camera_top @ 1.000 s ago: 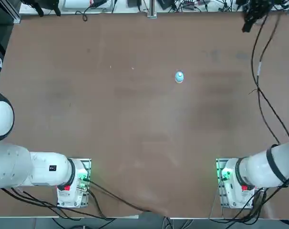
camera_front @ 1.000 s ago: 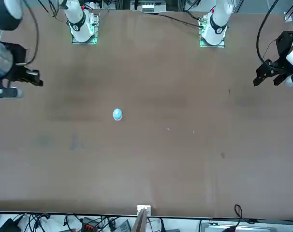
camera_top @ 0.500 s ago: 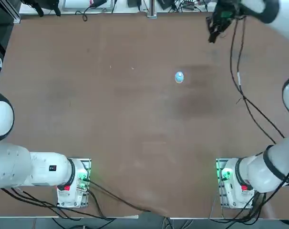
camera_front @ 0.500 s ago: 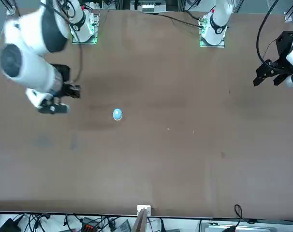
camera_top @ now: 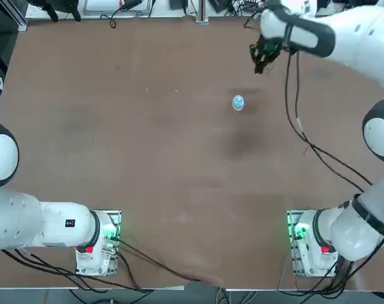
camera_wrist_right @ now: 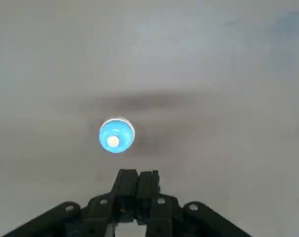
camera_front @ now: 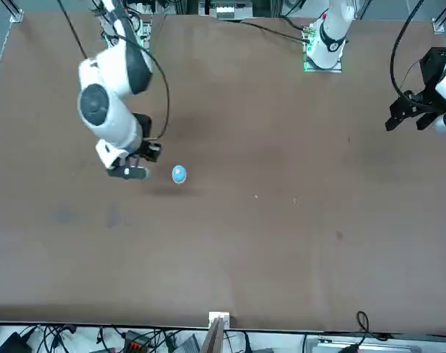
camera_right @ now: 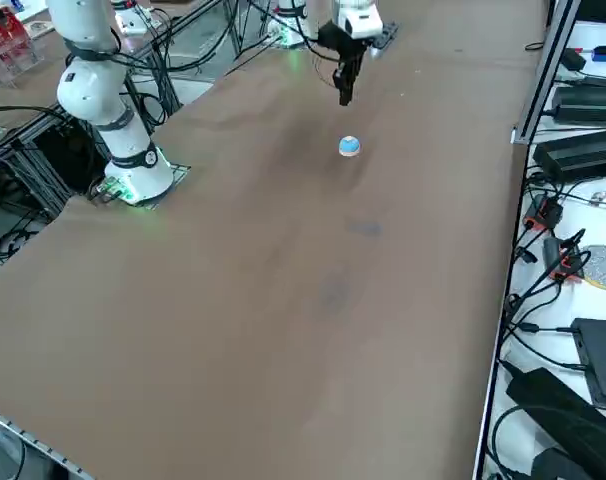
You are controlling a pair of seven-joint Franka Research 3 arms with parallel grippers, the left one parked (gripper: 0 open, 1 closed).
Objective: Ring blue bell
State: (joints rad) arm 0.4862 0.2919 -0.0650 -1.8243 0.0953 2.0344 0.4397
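Right gripper [camera_wrist_right: 138,183]: fingers [camera_wrist_right: 126,181] pressed together, fully clenched; nothing between them, nothing grasped; no contact with any object. Seen also in the top view [camera_top: 260,62], the front view [camera_front: 138,163] and the right side view [camera_right: 344,92]; pointing down at the table [camera_top: 147,145], raised above it, fingertips clear of the surface.

Blue bell [camera_wrist_right: 116,136]: just ahead of the closed fingertips and a little off to one side of them in the wrist view; apart from the gripper, not touched; upright on the bare brown table [camera_front: 282,220], light centre knob facing up. In the top view the blue bell [camera_top: 237,102] lies nearer the arm bases than the gripper and slightly towards the robot's left of it; in the front view the blue bell [camera_front: 179,173] sits just beside the gripper, towards the robot's left; in the right side view the blue bell [camera_right: 349,147] rests below the hanging fingertips, with a visible gap between them.

Containers: not applicable to this layout; table surface around the gripper bare apart from the bell; dark shadow of the arm on the table [camera_wrist_right: 238,74] just past the bell.

Right arm [camera_top: 344,38]: reaching in from the robot's right and bending over the far part of the table; black cable [camera_top: 306,139] hanging from it down to the base.
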